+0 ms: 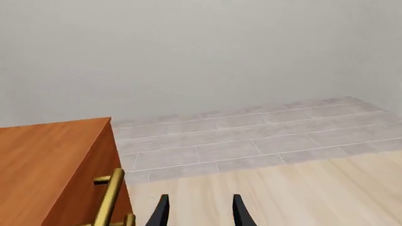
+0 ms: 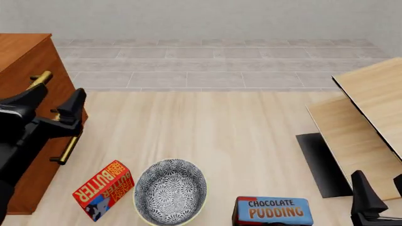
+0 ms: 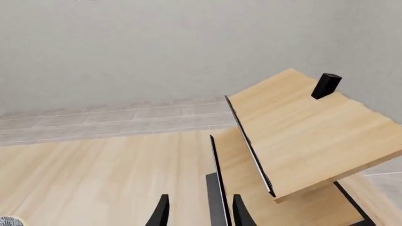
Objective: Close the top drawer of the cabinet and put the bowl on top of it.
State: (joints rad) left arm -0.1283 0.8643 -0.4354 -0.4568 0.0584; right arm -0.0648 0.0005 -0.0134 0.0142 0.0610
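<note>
Your left gripper [image 2: 53,109] has its black tapered fingers spread apart, holding nothing, poised just beside the brass bar handle [image 2: 40,79] of the top drawer [image 2: 37,82]. That drawer is already shut and needs no push; whether contact is made cannot be told.

The cabinet [image 2: 22,49] is smooth reddish-brown wood, flat-topped and square-edged.

Your right gripper [image 3: 197,212] also stands parted and empty, near the tilted pale wooden boards [image 3: 301,136], well apart from the work.

The bowl [image 2: 170,190] rests upright on the light plank table [image 2: 213,136], round, floral-patterned, cream-rimmed, between the butter box [image 2: 103,189] and the chocolate pudding box [image 2: 274,211]. It awaits pickup.
</note>
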